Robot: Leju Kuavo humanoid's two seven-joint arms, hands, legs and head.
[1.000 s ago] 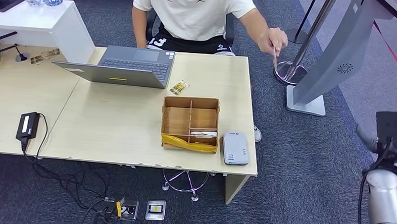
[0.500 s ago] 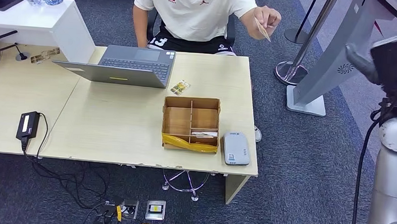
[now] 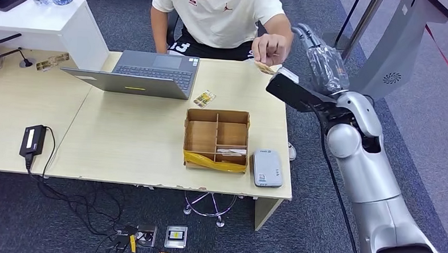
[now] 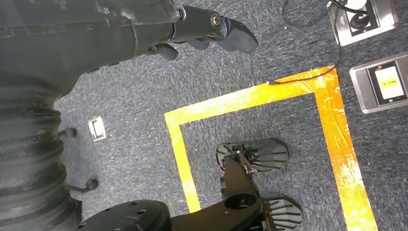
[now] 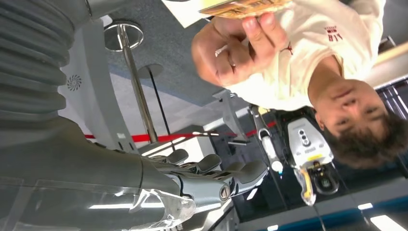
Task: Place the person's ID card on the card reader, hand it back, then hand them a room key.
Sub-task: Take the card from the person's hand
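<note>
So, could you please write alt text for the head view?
A seated person's hand holds out an ID card toward the robot's raised right hand, above a desk with a laptop, divided box and card reader.

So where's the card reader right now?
In the head view, the grey card reader lies at the table's near right corner, just right of the divided cardboard box.

Grey-blue carpet (image 3: 345,183), pale wood desks (image 3: 135,140), white cabinet (image 3: 49,27), chrome stanchion (image 3: 357,24), possibly queue barrier.
</note>
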